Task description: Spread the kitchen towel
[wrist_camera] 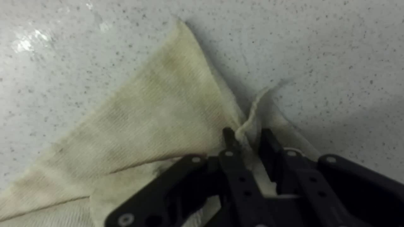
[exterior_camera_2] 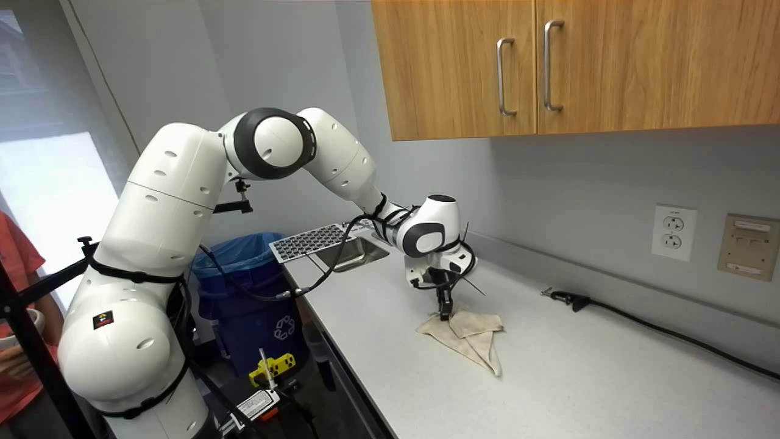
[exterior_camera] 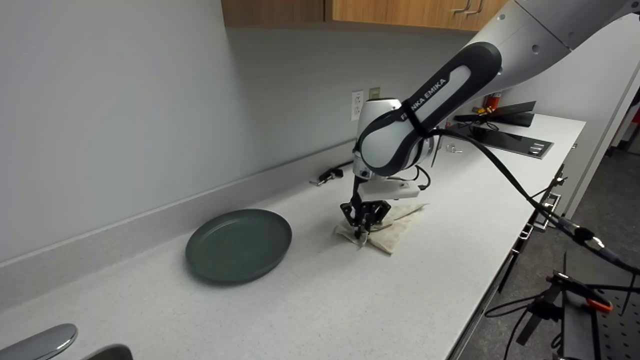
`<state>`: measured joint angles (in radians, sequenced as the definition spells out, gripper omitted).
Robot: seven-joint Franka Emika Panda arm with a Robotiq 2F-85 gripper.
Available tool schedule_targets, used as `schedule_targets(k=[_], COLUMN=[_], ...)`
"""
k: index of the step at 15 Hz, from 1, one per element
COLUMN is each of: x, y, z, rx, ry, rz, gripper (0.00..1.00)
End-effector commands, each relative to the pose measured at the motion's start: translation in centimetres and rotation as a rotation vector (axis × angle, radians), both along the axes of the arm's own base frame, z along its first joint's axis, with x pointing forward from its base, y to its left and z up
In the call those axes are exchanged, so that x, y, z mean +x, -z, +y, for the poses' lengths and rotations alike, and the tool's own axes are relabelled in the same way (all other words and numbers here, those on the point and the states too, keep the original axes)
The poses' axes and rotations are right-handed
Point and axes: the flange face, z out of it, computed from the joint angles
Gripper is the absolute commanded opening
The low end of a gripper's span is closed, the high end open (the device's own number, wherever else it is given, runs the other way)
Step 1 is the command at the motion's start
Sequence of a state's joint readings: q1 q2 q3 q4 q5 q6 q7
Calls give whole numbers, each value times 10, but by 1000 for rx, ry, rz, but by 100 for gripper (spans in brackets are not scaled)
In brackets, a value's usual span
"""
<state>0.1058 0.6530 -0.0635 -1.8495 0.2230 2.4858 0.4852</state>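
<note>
End effector point(wrist_camera: 248, 134) straddles a fold of kitchen towel point(wrist_camera: 151, 110); can't tell if it's actually pinched; towel's rumpled on the tabletop point(wrist_camera: 79, 63), partly blocked and cut off in the wrist view.

In an exterior view the plate point(exterior_camera: 239, 247) lies on the worktop point(exterior_camera: 310, 300), left of the towel point(exterior_camera: 397, 232) and well apart from it. The gripper point(wrist_camera: 247, 135) is down at the towel; in the wrist view a fold of the towel stands between its fingers point(wrist_camera: 270, 149). Behind plate and towel rises the wall point(exterior_camera: 150, 100), bearing the outlet point(exterior_camera_2: 673, 233), with the cabinet point(exterior_camera_2: 451, 73) above. In both exterior views the cable point(exterior_camera_2: 582, 301) ends near the wall, apart from the towel. In an exterior view the sink point(exterior_camera_2: 359, 253) is in the worktop's far end, the rack point(exterior_camera_2: 314, 242) at its left, the bin point(exterior_camera_2: 250, 317) left of the worktop
</note>
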Motion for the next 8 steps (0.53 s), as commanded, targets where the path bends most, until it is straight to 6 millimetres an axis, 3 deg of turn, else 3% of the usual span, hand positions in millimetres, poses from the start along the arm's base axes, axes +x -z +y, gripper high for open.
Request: schedule_targets(k=[1,3,4,5,8], x=[5,3,3,3,2], y=[0,-1,-2,-2,-1], z=[0,-2,-3,-4,-7], rx=[-11,-39,-45,-47,-57], ry=[-8,-26,-31,-32,-39], rz=[-19,-12,-12,-10,-5], gripper=[0,0,32,34,55])
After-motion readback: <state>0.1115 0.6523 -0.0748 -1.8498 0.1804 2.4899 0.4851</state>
